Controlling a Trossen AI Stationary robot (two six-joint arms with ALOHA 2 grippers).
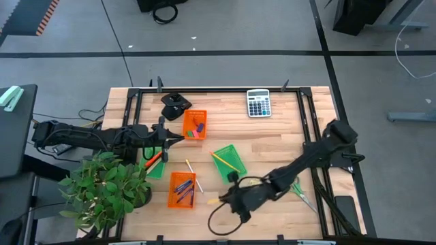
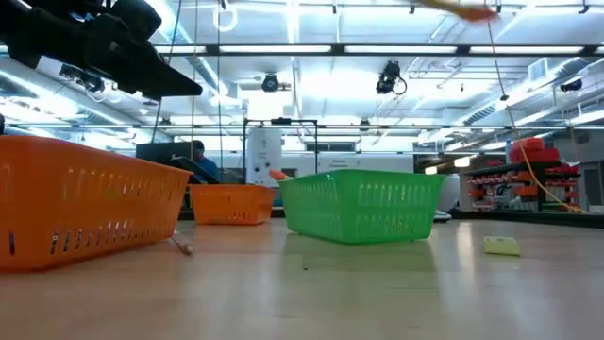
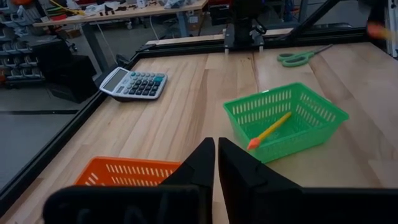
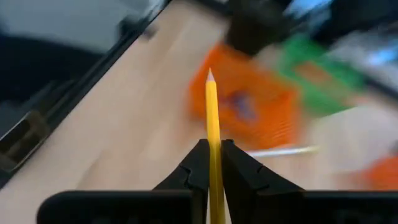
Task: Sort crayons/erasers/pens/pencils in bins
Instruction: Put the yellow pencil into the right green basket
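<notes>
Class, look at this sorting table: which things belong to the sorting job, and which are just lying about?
Belong to the job:
right gripper shut on a yellow pencil
orange bins
green bin holding a pencil
loose pencil

Just lying about:
calculator
scissors
potted plant

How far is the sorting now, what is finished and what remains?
Partly done. Erasers lie in the upper orange bin, pens in the lower orange bin, and one pencil in the middle green bin. The right gripper is shut on a yellow pencil. One pale pencil remains on the table.
</notes>
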